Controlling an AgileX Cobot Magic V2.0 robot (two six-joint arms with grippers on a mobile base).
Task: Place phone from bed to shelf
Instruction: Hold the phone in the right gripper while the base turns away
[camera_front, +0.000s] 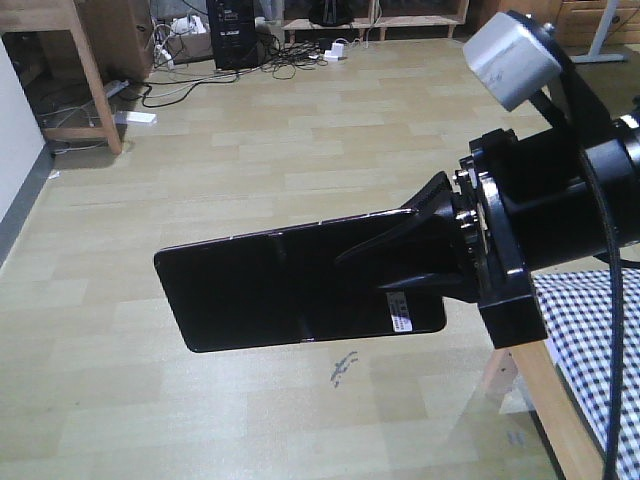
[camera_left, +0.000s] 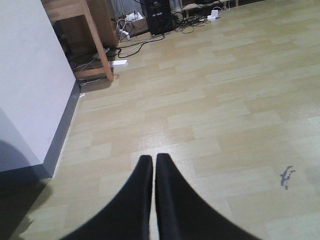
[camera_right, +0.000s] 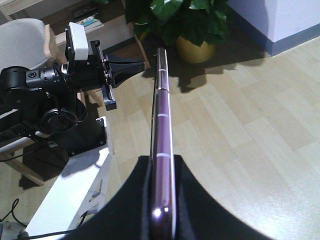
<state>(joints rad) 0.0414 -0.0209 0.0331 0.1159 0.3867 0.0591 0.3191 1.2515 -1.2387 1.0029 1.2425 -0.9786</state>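
Black glass of the phone (camera_front: 290, 285) hangs in the air over the pale plank floor (camera_front: 250, 150), one short end pinched flat in the right claw (camera_front: 365, 250). From the claw the slab juts toward 9 o'clock, broad face to the front camera, its barcode sticker (camera_front: 399, 311) by the fingers. At 4 o'clock of the phone, apart from it, shows the checked bed (camera_front: 590, 340). Over the floor, the left claw (camera_left: 153, 167) has its fingers pressed together on nothing

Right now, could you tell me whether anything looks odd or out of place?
The phone is pinched by one end in the right claw, jutting out over the floor; a dark scuff marks the floor.
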